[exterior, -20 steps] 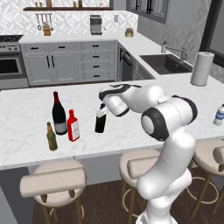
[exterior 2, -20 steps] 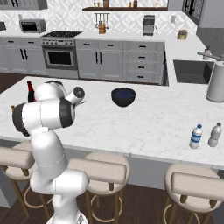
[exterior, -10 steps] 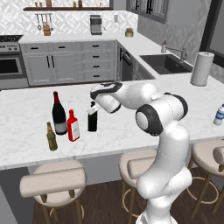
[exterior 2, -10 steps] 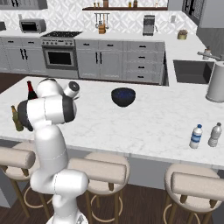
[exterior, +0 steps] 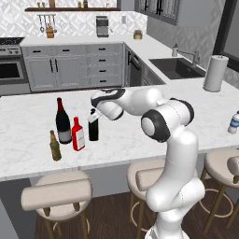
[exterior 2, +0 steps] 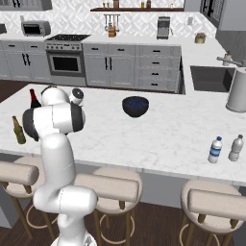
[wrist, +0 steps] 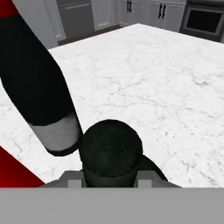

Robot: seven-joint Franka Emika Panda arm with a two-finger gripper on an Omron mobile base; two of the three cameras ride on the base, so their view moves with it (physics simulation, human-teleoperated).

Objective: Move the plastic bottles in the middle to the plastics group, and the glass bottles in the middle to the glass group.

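**Black bottle gripped at the neck beside the glass group**

In the hand view, the short black bottle (wrist: 111, 151) is seen from above at 6 o'clock, its round top between the gripper (wrist: 110, 180) fingers, which are clenched on its neck. The tall wine bottle (wrist: 37, 83) is seen leaning across at 10 o'clock, its grey label close to the black bottle's top, and a corner of the flat red bottle (wrist: 15, 173) shows at 8 o'clock.

In the left base view, the gripper (exterior: 94, 113) is held over the black bottle (exterior: 93, 129), which is upright on the marble counter (exterior: 140, 140). The flat red bottle (exterior: 78, 135) stands just beside it at 9 o'clock, with the tall wine bottle (exterior: 62, 122) just behind that and the olive-brown beer bottle (exterior: 55, 146) near, at 8 o'clock of the wine bottle. A capped bottle (exterior: 234, 123) is seen at the counter's far 3 o'clock edge.

In the right base view, two plastic bottles (exterior 2: 216, 150) (exterior 2: 236, 148) stand together at 4 o'clock, well apart from the dark blue bowl (exterior 2: 135, 106) near the centre. The beer bottle (exterior 2: 18, 130) and the wine bottle's red neck (exterior 2: 33, 98) are seen at 9 o'clock, partly hidden by the arm.
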